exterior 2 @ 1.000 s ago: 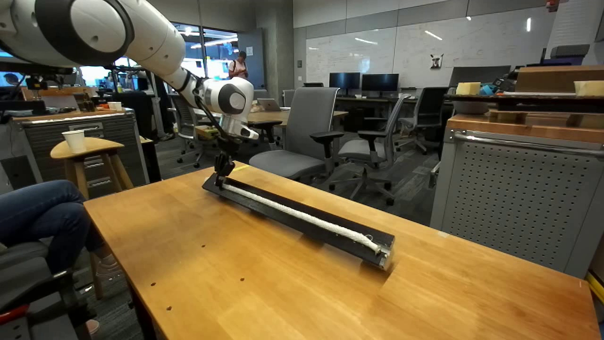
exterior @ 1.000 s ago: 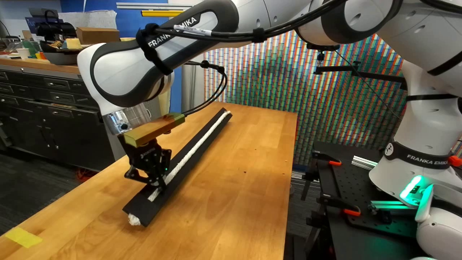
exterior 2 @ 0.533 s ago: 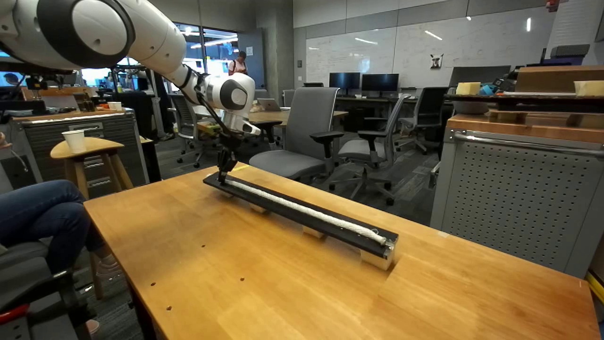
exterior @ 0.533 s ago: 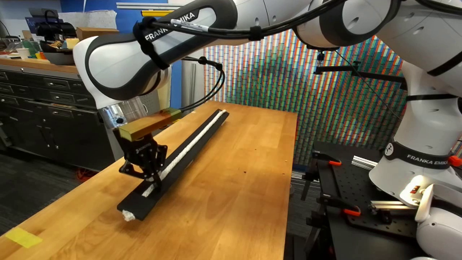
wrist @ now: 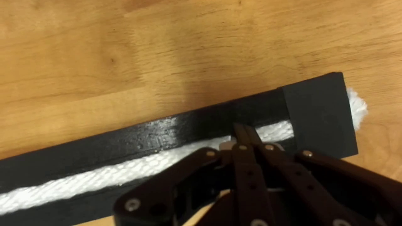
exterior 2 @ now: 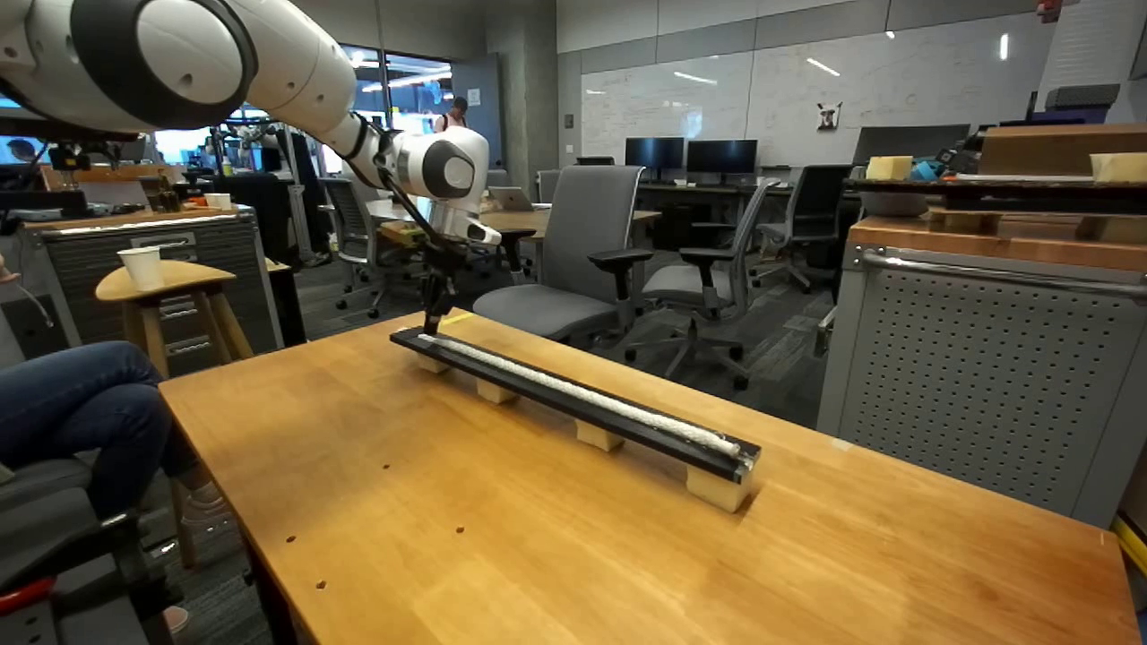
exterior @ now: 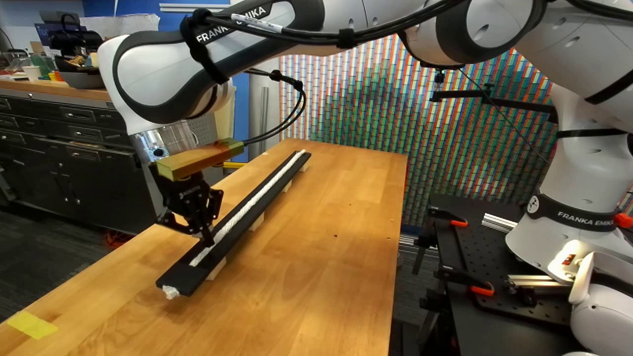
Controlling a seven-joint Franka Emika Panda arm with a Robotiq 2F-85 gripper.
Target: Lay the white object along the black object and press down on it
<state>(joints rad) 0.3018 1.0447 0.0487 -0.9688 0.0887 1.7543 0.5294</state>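
Observation:
The black object is a long narrow rail, lying level on light wooden blocks in both exterior views. Along its middle runs the white object, a braided cord, straight and seated lengthwise. A dark flat piece covers the cord close to one end, and a frayed white tip pokes out beyond it. My gripper is shut, fingertips together and nothing between them. It points down over the cord a short way from that cover, hiding a bit of cord. Whether the tips touch it I cannot tell.
Under the rail sit several wooden blocks. The rail lies near a long edge of the wooden table, with a grey chair beyond. Yellow tape marks a table corner. Black clamps hold a plate by the robot's base.
The rail was tipped sideways a second ago and has rolled back level, so the blocks under it show. My shut gripper has lifted slightly and shifted away from the robot's base, toward the table's far edge.

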